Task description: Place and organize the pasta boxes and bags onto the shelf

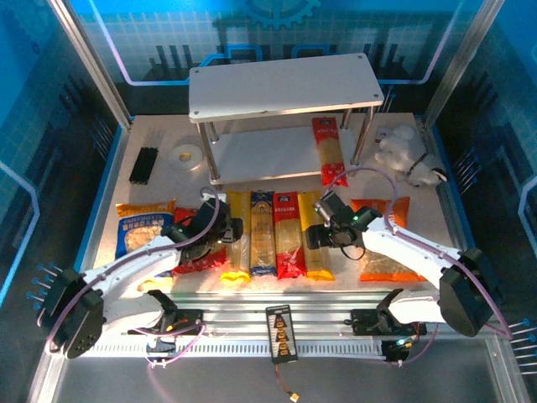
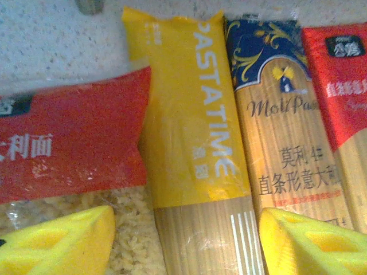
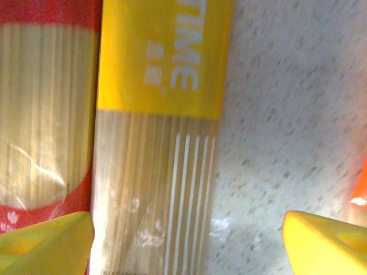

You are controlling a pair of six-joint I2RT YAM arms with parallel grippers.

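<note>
Right gripper [image 3: 186,243] hangs wide open over the yellow spaghetti pack [image 3: 157,143], which I see lying in front of the shelf [image 1: 285,88], long axis pointing toward it, crosswise to the jaws.

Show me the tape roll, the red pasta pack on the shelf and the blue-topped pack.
tape roll [image 1: 175,158]: top view, left rim.
red pasta pack [image 1: 329,154]: top view, clear middle.
blue-topped pack [image 2: 289,143]: left wrist view, printed middle.
</note>
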